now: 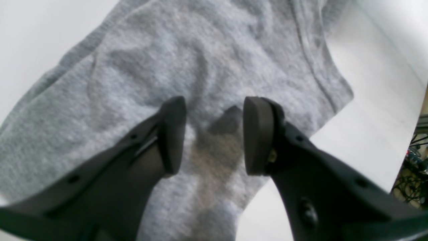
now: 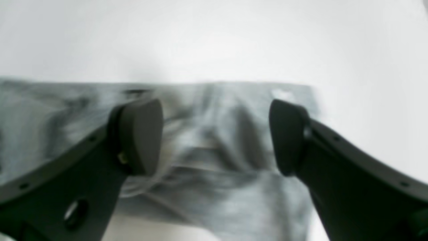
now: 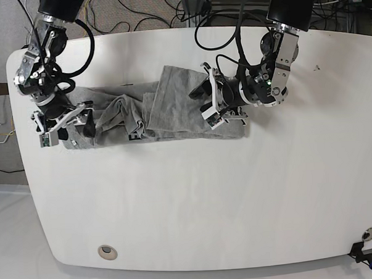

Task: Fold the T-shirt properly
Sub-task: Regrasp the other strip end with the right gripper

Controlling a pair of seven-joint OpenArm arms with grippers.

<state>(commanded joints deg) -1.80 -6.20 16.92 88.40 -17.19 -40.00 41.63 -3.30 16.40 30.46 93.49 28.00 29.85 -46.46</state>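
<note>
Your white tabletop (image 3: 195,201) carries the gray T-shirt (image 3: 154,113), bunched lengthwise across its far half. Over the shirt's right end, your left gripper (image 3: 210,104) hangs spread apart; your right gripper (image 3: 67,125) gapes over the opposite end.

Black pincer (image 1: 214,134) fingers, screw holes; silver joints, black cables, seemingly.

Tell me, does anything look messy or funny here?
Yes. The grey T-shirt lies bunched in a long, wrinkled strip on the white table, with lumpy folds near its middle, not flat or neatly folded. Both the left gripper and right gripper sit open over its ends.
</note>
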